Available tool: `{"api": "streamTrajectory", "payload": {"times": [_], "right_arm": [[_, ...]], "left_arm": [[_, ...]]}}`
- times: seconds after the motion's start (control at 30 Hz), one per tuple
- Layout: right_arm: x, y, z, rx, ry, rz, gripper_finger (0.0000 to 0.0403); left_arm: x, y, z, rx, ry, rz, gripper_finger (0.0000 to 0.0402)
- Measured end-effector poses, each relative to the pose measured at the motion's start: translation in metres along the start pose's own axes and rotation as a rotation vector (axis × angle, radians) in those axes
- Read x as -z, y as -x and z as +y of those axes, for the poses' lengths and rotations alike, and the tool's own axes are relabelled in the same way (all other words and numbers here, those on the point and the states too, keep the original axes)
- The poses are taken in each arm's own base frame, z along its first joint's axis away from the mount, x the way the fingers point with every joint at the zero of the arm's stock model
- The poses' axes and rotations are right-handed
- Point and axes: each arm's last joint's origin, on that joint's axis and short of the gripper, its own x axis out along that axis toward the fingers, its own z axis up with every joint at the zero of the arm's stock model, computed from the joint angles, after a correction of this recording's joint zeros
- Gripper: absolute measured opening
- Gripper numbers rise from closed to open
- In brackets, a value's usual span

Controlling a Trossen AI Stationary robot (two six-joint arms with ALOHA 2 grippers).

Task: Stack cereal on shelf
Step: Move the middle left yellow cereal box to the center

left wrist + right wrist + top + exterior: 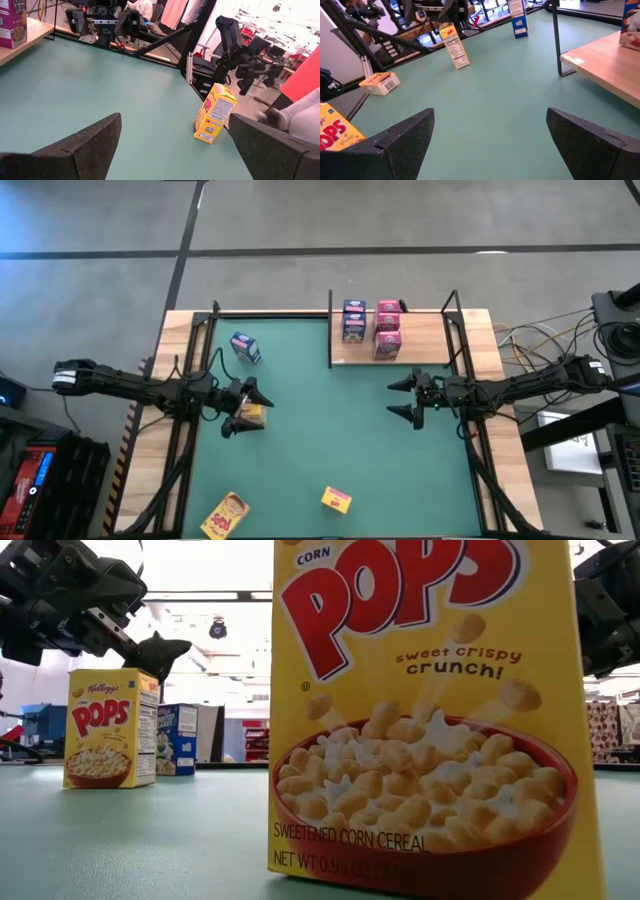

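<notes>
The shelf, a light-wood board with black posts, stands at the table's far right and carries blue cereal boxes and pink ones. A blue box stands on the green mat at the far left. My left gripper hovers open and level just above an upright yellow box; its finger stays clear of the box top. Another yellow box stands near the front edge, and a third lies flat at the front left. My right gripper is open over bare mat in front of the shelf.
Black frame bars run along both sides of the table. The shelf's black post rises at its near left corner. Bare mat lies between the two grippers. Cables trail beyond the table's right side.
</notes>
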Motion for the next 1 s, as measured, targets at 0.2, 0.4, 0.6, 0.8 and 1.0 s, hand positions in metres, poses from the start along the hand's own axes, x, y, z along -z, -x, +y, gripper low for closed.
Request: {"api": "streamTrajectory", "payload": {"times": [0.2, 0.4, 0.6, 0.8, 1.0], "right_arm": [[0.0001, 0.0, 0.0, 0.0, 0.001, 0.0, 0.0373], [0.0002, 0.0001, -0.0001, 0.0, 0.001, 0.0, 0.0373], [0.0002, 0.0001, -0.0001, 0.0, 0.001, 0.0, 0.0373], [0.0002, 0.0001, -0.0001, 0.0, 0.0, 0.0, 0.0373], [0.0002, 0.0001, -0.0001, 0.0, 0.001, 0.0, 0.0373]], "left_arm": [[0.0, 0.0, 0.0, 0.0, 0.0, 0.0, 0.0352], [0.0, 0.0, 0.0, 0.0, 0.0, 0.0, 0.0352], [0.0, 0.0, 0.0, 0.0, 0.0, 0.0, 0.0352], [0.0008, 0.0007, -0.0042, 0.139, -0.002, 0.043, 0.0352], [-0.0014, 0.0008, -0.0058, 0.175, -0.196, 0.011, 0.0352]]}}
